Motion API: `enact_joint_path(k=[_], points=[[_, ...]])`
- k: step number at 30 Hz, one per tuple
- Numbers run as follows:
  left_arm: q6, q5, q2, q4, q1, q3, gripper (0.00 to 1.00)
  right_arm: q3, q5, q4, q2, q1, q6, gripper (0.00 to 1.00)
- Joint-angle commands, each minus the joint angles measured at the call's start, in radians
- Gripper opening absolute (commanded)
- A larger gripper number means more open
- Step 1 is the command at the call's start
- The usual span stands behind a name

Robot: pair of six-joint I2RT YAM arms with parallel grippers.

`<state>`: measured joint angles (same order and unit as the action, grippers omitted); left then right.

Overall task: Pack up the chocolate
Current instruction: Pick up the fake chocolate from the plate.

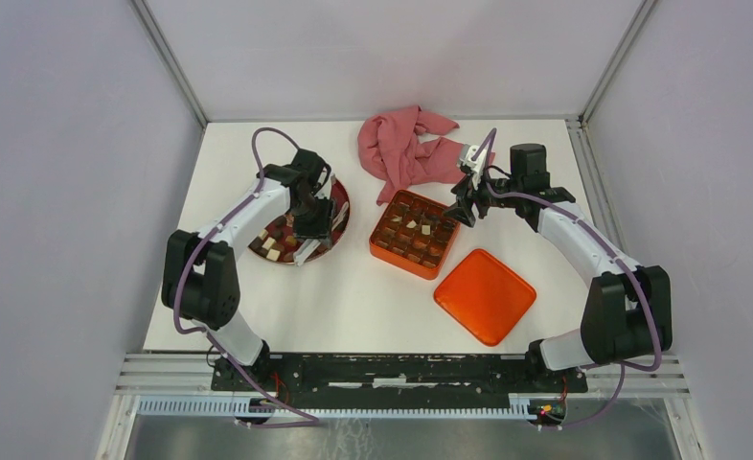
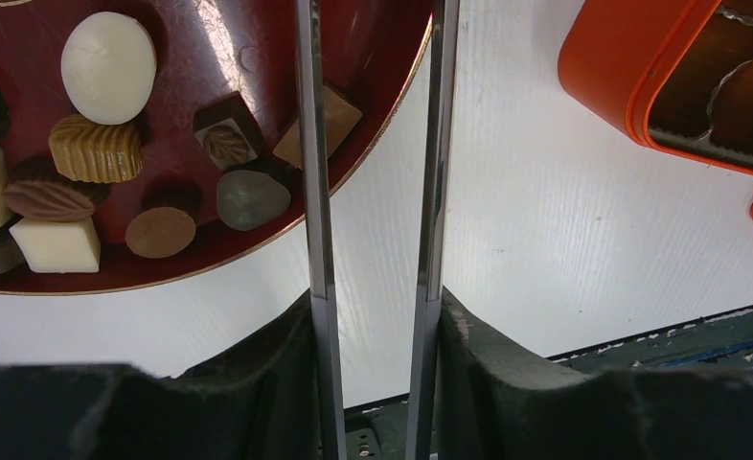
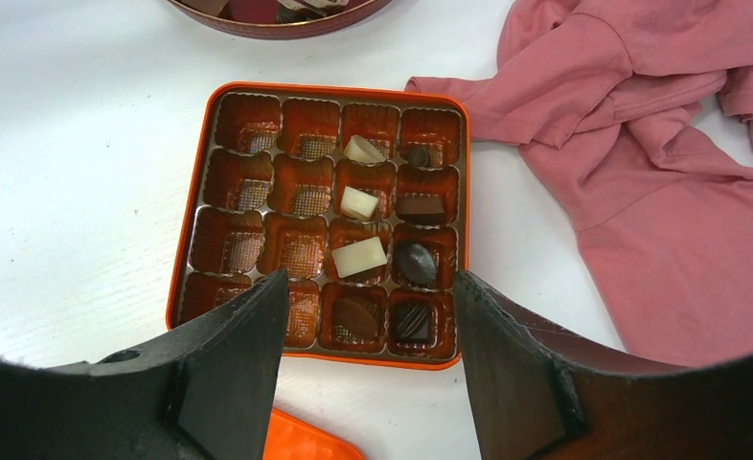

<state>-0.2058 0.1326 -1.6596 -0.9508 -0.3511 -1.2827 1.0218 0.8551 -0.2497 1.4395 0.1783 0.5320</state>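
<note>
Narrowly open and empty, the left gripper (image 2: 373, 38) is hovering at the plate's (image 2: 176, 57) right rim, needing to straddle one chocolate (image 2: 342, 113) squarely; the right gripper (image 3: 368, 283) is hanging wide open, empty.

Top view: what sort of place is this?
Likely a robot test booth: bare grey walls around a white table, left arm and right arm bolted at its near edge.

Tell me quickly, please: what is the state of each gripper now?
Left gripper: open, narrow gap, holding nothing.
Right gripper: open wide, holding nothing.
</note>
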Motion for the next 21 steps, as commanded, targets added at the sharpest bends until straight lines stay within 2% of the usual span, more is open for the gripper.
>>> enact_joint_path(k=[1,21], points=[[0.058,0.002,0.012,-0.013,-0.006,-0.031,0.46,0.019,0.022,0.009,-0.002,-0.005,0.016,0.69],[0.055,-0.109,-0.019,-0.050,-0.018,-0.040,0.44,0.023,0.038,0.001,0.007,-0.004,0.017,0.69]])
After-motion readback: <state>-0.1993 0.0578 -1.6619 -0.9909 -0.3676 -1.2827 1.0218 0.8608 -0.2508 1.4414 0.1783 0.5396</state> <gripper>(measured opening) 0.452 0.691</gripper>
